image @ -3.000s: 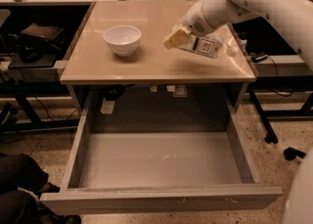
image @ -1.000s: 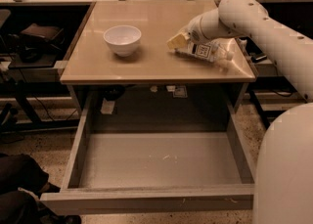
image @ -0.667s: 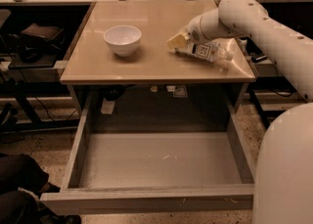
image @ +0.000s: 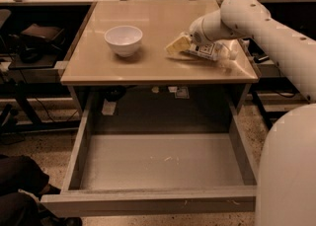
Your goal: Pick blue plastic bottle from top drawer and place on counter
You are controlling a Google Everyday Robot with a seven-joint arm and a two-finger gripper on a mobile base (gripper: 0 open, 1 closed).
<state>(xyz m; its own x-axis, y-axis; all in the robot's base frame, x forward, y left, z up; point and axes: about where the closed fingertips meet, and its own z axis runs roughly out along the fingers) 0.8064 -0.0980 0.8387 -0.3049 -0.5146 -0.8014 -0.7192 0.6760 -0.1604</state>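
The blue plastic bottle point(image: 213, 51) lies on its side on the right part of the counter point(image: 158, 20); it is clear and crinkled, with a pale label. My gripper point(image: 177, 45) is low over the counter at the bottle's left end, and its pale tip points left toward the bowl. The white arm reaches in from the upper right and covers part of the bottle. The top drawer point(image: 148, 203) is pulled wide open below the counter, and nothing shows on its grey bottom.
A white bowl point(image: 123, 39) stands on the left half of the counter. Dark shelving with clutter point(image: 34, 42) flanks the left side. The robot's white body point(image: 289, 170) fills the lower right. A dark object point(image: 19, 190) sits on the floor at the lower left.
Since three seconds ago the arm has swung round and come lower, and the bottle has gone down onto the counter. Over the last second the gripper has opened.
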